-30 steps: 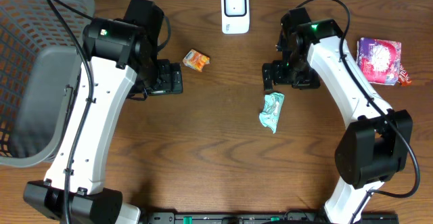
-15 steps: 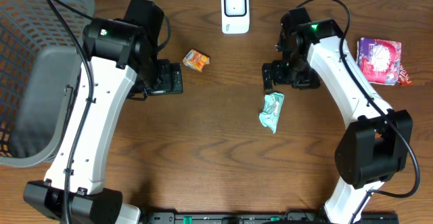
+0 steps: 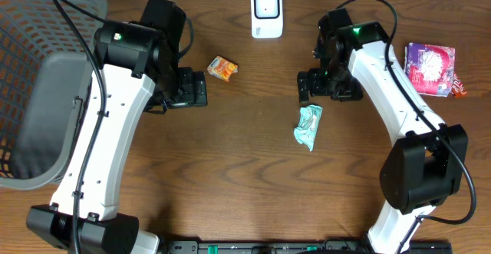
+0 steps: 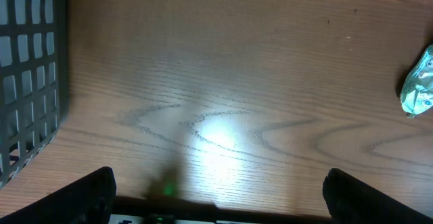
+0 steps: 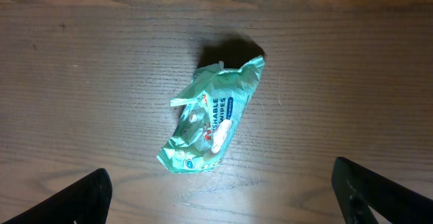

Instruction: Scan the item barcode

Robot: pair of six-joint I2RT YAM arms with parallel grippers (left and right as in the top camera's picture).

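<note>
Right end effector hangs wide open above the green wipes pack, which lies ungrasped on the table; left end effector is equally wide, empty. Nothing is done: grasp and presentation to the scanner remain. Only the overhead view shows the scanner; no barcode is visible, possibly underneath.

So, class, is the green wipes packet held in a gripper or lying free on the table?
Lying free. The wipes packet rests on the table, with the right gripper open and clear of it.
</note>
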